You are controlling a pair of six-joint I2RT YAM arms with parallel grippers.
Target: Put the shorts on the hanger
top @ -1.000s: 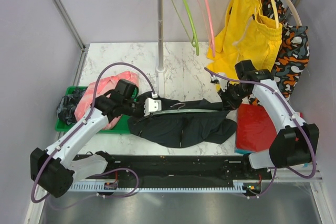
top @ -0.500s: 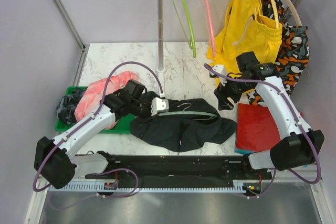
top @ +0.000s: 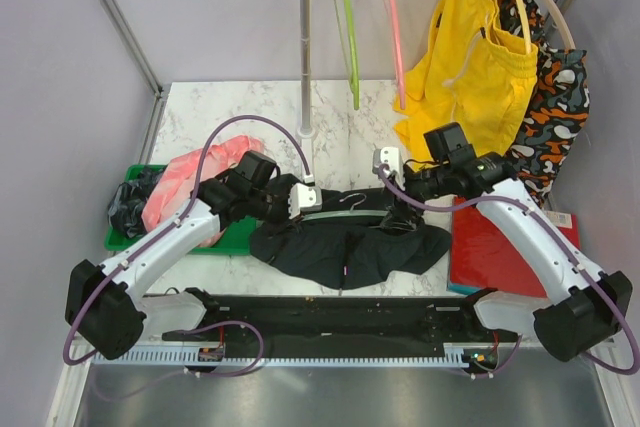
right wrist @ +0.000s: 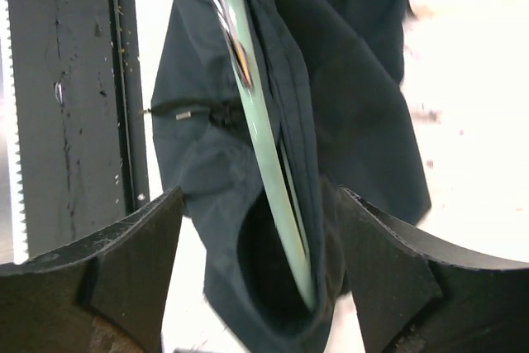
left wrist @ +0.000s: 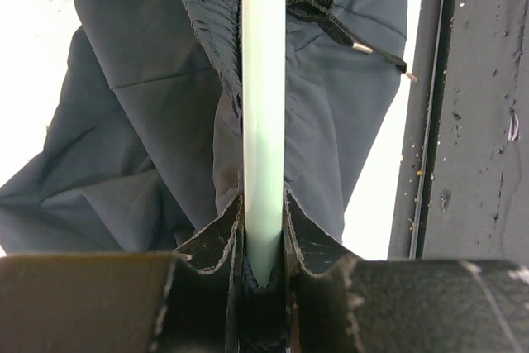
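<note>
Top: shorts (top: 345,247) lie on the worktop (top: 230,112), centre-near, with the hanger (top: 355,214) across them, left hand (top: 300,199) at its left end and right hand (top: 398,197) at its right. Left wrist: left hand is clamped on the hanger bar and should hold it steady. Right wrist: right hand is spread wide around the hanger tip and shorts; best to pinch the shorts only and pull them over the tip.

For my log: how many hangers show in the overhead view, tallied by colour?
Lime green hanger on the rail: 1
Pink hanger on the rail: 1
Cream hangers, one carrying the yellow shorts, one carrying the patterned garment: 2
Pale teal hanger on the table, lying in the black shorts: 1
Total: 5
</note>
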